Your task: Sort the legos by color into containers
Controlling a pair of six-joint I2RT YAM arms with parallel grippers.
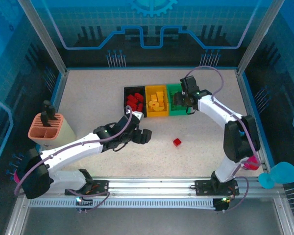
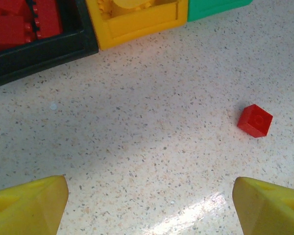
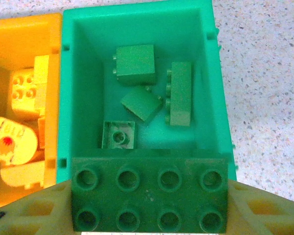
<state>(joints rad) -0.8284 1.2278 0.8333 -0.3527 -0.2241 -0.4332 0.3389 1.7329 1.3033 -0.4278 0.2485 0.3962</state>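
Green brick inside right claw

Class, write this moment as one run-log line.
left gripper: open, near loose red lego | right gripper: shut on green lego, over green bin

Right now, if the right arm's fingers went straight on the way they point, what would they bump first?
Probably the green bin, or the loose green bricks inside it. The fingers hold a green brick right over it. Depth is hard to judge.

Noted lone small red plastic brick on speckled tabletop, near left pincer; right pincer over green rectangular plastic bin.
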